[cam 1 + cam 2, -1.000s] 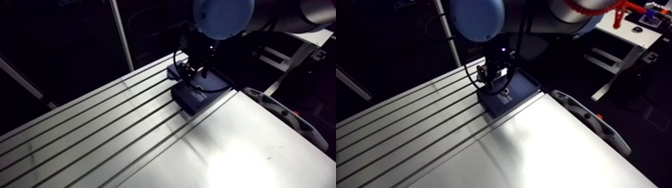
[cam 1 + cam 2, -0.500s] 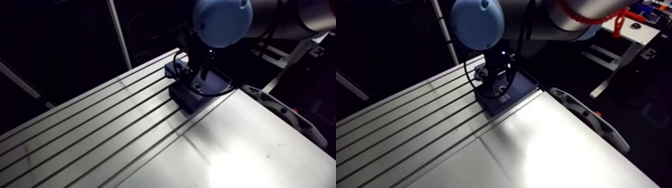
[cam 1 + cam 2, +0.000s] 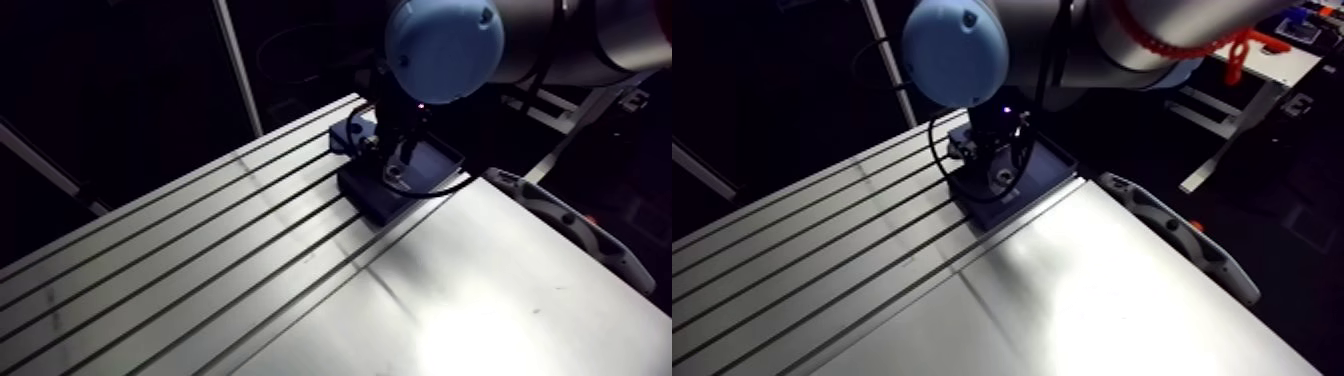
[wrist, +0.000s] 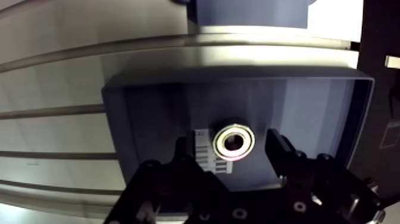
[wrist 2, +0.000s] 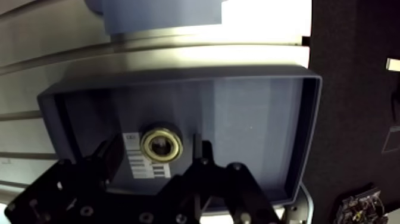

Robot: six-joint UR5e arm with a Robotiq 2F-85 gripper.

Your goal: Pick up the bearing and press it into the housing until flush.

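Pick-up pending: bearing (image 4: 234, 142) not yet grasped.
Gripper (image 4: 225, 138) open, straddling the bearing in the blue tray (image 4: 238, 75), upper centre of the arm view; grasp and press-fit remain.

My claw (image 4: 227, 140) hangs over the blue tray (image 4: 238, 76), fingers wide apart. The bearing (image 4: 234, 142) lies between them, with a small gap on each side. The tray wall at nine o'clock is near. There is more open floor toward three, I think.

One bearing (image 4: 234, 142), one blue tray (image 4: 321, 113), one blue block (image 4: 250, 12).
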